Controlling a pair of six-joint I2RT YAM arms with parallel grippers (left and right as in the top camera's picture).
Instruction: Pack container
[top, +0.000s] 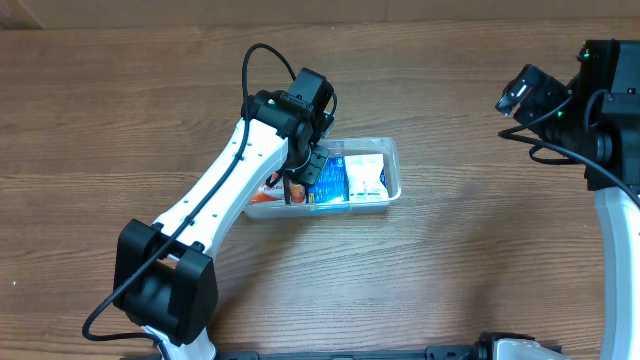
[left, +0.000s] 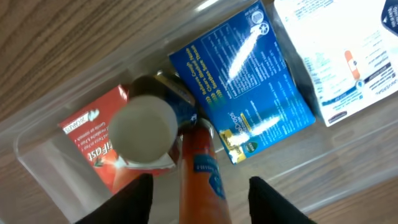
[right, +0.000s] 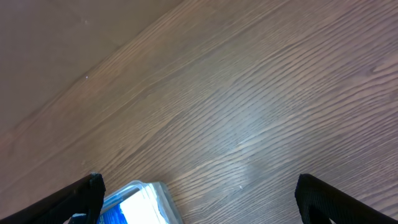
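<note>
The clear container (top: 393, 172) lies mid-table. It holds a red box (left: 93, 134) at the left end, a blue box (left: 249, 81) in the middle and a white box (left: 348, 56) at the right. A dark bottle with a white cap (left: 142, 127) stands beside the red box. An orange tube (left: 200, 174) lies next to it, between the fingers of my left gripper (left: 200, 202). That gripper is open, with a gap on each side of the tube. It hovers over the container's left part (top: 305, 165). My right gripper (right: 196, 199) is open and empty, far right (top: 520, 95).
The wooden table (top: 470, 260) lies around the container. A corner of the container (right: 152, 193) shows at the bottom of the right wrist view. The right arm's base (top: 610, 150) stands at the bottom edge of the overhead view, right of the middle.
</note>
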